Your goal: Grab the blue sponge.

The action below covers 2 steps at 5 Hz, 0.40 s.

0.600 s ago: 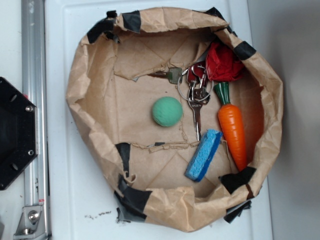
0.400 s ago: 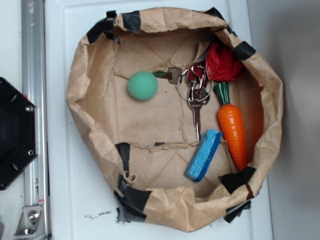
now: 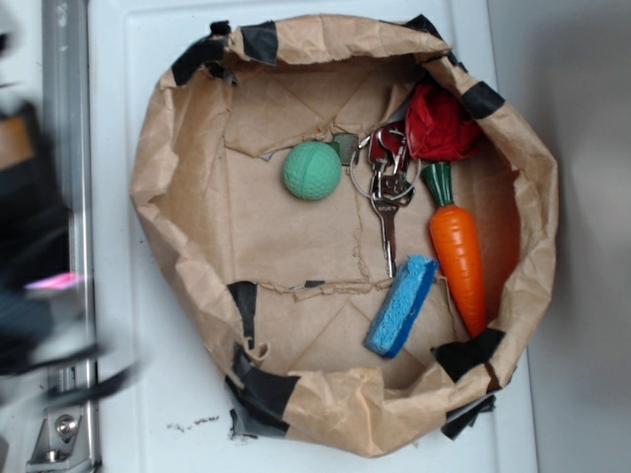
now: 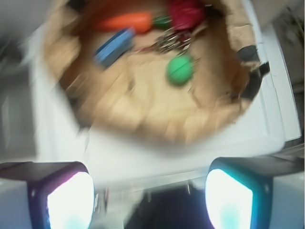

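The blue sponge (image 3: 401,305) lies tilted on the floor of the brown paper bag (image 3: 325,409), at its lower right, just left of the orange carrot (image 3: 458,261). In the blurred wrist view the blue sponge (image 4: 113,45) shows at the upper left, far from my gripper (image 4: 150,195). The gripper is open, its two fingers (image 4: 71,200) wide apart with nothing between them, and it hovers outside the bag over the white surface. In the exterior view only a dark blurred arm (image 3: 39,286) shows at the left edge.
A green ball (image 3: 312,170) sits in the bag's upper middle beside a bunch of keys (image 3: 386,187). A red cloth (image 3: 439,123) is bunched at the upper right. The bag's crumpled walls stand up all round. A metal rail (image 3: 67,99) runs down the left.
The green ball rolled up and left from the bag's centre, then a little back right toward the keys. A blurred dark arm has swept in at the left edge. The sponge has not moved.
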{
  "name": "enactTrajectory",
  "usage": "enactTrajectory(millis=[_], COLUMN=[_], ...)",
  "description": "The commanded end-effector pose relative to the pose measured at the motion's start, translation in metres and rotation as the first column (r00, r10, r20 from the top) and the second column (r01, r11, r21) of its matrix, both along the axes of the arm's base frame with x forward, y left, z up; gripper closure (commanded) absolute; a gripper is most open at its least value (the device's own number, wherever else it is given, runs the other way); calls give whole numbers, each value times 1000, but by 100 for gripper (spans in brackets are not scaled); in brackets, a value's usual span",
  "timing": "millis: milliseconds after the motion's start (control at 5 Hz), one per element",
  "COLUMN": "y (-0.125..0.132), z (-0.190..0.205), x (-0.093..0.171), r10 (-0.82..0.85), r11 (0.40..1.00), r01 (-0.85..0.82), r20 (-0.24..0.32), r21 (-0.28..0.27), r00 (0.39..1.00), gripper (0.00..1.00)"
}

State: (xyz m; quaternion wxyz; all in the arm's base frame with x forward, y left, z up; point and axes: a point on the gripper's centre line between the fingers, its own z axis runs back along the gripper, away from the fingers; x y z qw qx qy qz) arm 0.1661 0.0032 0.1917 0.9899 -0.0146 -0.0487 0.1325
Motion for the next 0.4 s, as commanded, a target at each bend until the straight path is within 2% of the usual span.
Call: enactTrajectory(millis=[0, 200], y=[-5, -39], z=[-31, -56], x=[96, 130], r10=[272, 293], r11=[962, 956], r01=[-268, -289], r20=[166, 160], r21=[-45, -52], r00=[948, 943], gripper=[0, 0])
